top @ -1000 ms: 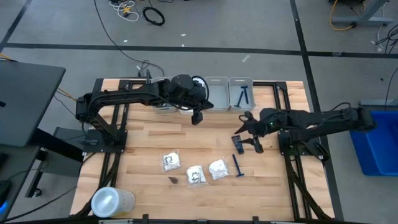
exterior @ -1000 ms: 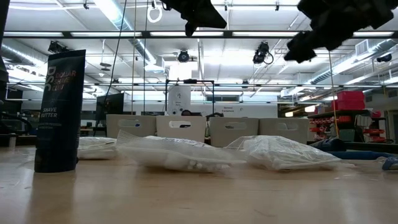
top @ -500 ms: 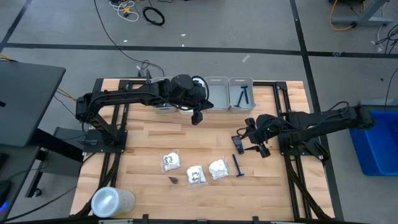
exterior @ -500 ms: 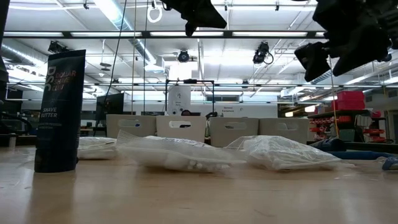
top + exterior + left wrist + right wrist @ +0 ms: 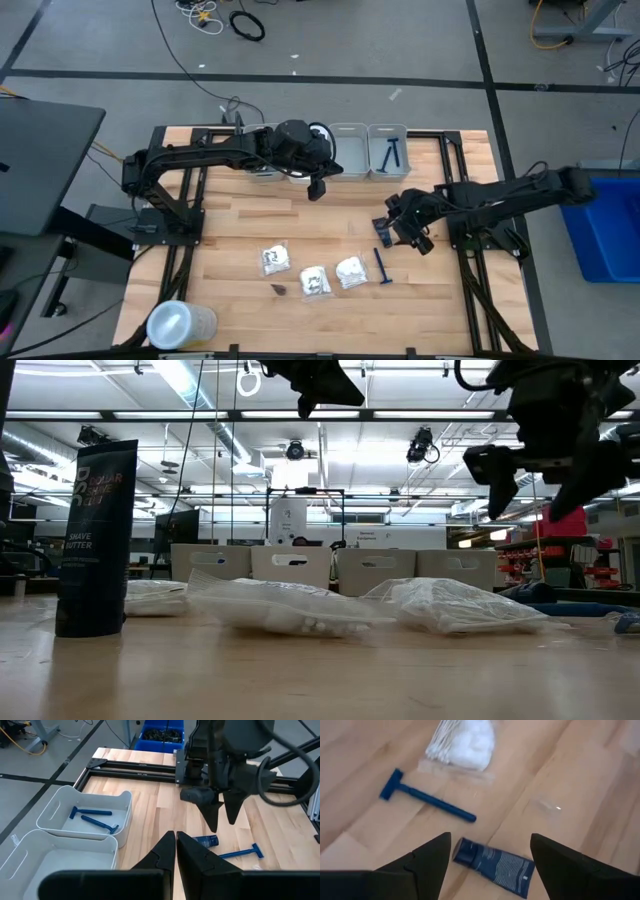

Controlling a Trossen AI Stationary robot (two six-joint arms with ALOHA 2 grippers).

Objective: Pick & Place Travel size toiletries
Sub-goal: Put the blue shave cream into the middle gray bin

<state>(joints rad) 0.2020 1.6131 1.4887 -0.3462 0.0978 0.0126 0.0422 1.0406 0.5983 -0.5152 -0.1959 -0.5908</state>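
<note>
A dark blue tube (image 5: 495,866) lies flat on the wooden table; it also shows as the tube (image 5: 383,236) in the high view. My right gripper (image 5: 490,870) hangs open just above it, one finger on each side, touching nothing. A blue razor (image 5: 427,796) lies beside the tube, toward the near edge. Next to it lies a clear packet of cotton swabs (image 5: 462,742), and two more white packets (image 5: 273,259) (image 5: 315,281) lie to its left. My left gripper (image 5: 318,188) hangs shut and empty above the table near the far bins.
White bins (image 5: 347,150) line the far edge; one bin (image 5: 85,815) holds two blue razors. A small dark item (image 5: 281,289) lies by the packets. In the low view a dark shave-butter sachet (image 5: 95,540) stands upright. A pale cylinder (image 5: 180,325) sits at the near left corner.
My right gripper has come down toward the dark blue tube, rolled about its own axis and tipped more steeply downward. Its fingers have spread wider apart. The tube, razor and packets have stayed where they were.
</note>
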